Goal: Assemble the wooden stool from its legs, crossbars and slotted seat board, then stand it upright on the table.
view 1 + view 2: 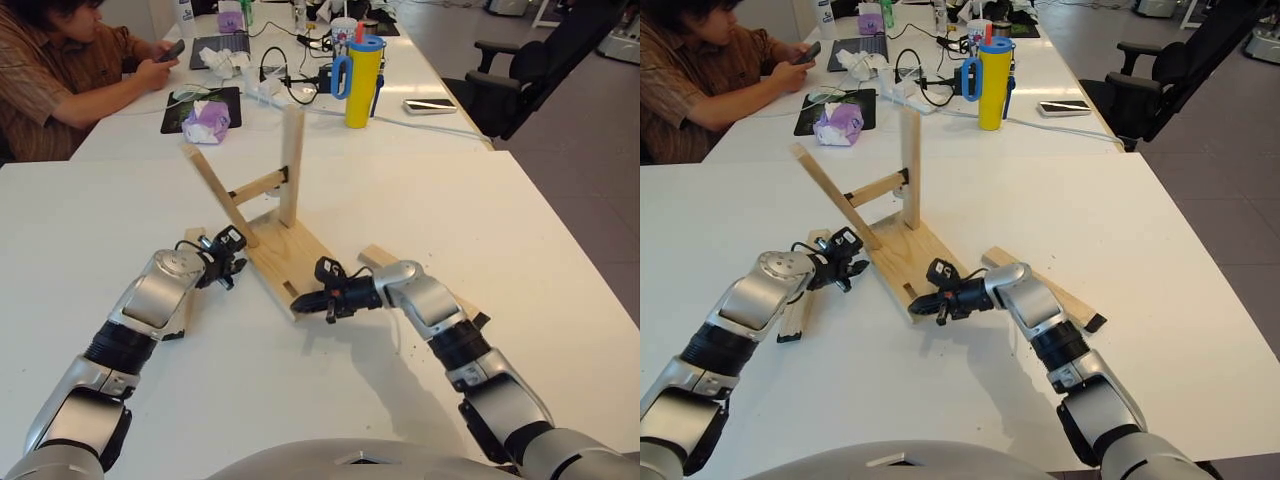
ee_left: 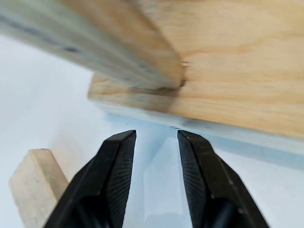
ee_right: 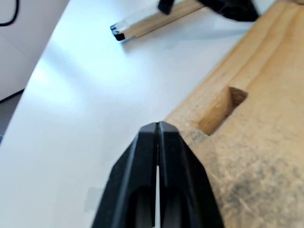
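Seat board lies flat mid-table. An upright leg and a left-tilted leg rise from its far half with a crossbar between them, and the near slot is empty. Left gripper, fingers apart and holding nothing, is at the board's left edge; right gripper, fingers pressed together on nothing, is at the near corner beside that slot. Judgement: clamp the board edge with the left to brace it, then have the right take the loose piece lying to its right and enter the slot squarely, without jolting the tilted leg.

The flat pale-tan plywood seat board shows darker grain; the broad table is plain white; the tall tumbler is yellow, blue-lidded.
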Robot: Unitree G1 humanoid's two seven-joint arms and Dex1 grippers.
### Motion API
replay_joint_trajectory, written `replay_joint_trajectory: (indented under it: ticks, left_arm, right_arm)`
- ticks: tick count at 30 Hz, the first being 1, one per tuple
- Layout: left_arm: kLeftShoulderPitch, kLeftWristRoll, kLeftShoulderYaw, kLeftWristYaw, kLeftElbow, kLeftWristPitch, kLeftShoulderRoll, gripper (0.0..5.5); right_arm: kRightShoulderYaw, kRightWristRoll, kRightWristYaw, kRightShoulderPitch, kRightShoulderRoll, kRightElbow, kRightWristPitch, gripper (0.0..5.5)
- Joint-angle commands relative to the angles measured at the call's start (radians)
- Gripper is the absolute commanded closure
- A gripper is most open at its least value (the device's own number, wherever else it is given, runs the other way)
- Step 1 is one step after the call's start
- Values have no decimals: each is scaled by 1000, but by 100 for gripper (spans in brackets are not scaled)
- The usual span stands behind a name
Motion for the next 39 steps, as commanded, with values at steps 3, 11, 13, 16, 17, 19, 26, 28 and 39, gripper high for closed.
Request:
replay_joint_trajectory:
  ticks: [3, 11, 13, 16, 17, 19, 26, 28, 39]
  left_arm:
    - [-54, 39, -2, -27, 121, -76, -65, 386]
    - [-16, 62, -16, -36, 164, -136, -158, 386]
    - [-10, 63, 29, -20, 139, -151, -138, 386]
    - [5, 5, 171, 10, 29, -146, -118, 386]
    - [16, -22, 238, 18, -30, -124, -106, 386]
    - [35, -80, 366, 31, -144, -55, -86, 386]
    - [187, -254, 718, 52, -258, 161, -58, 386]
    - [264, -283, 744, 40, -287, 190, -68, 386]
    - [332, -331, 738, 47, -192, 219, -64, 386]
  right_arm:
    - [35, 26, -107, 88, 46, -43, 100, 550]
    - [-40, 59, -206, 76, 93, -36, 39, 550]
    - [-92, 87, -230, 80, 112, -62, 5, 550]
    - [-180, 147, -270, 95, 140, -128, -35, 550]
    - [-210, 172, -286, 106, 147, -162, -36, 550]
    - [-261, 216, -326, 136, 155, -233, -23, 550]
    - [-440, 299, -620, 270, 222, -461, 84, 550]
    - [-468, 332, -657, 293, 227, -497, 111, 550]
    - [-497, 349, -750, 361, 203, -541, 82, 550]
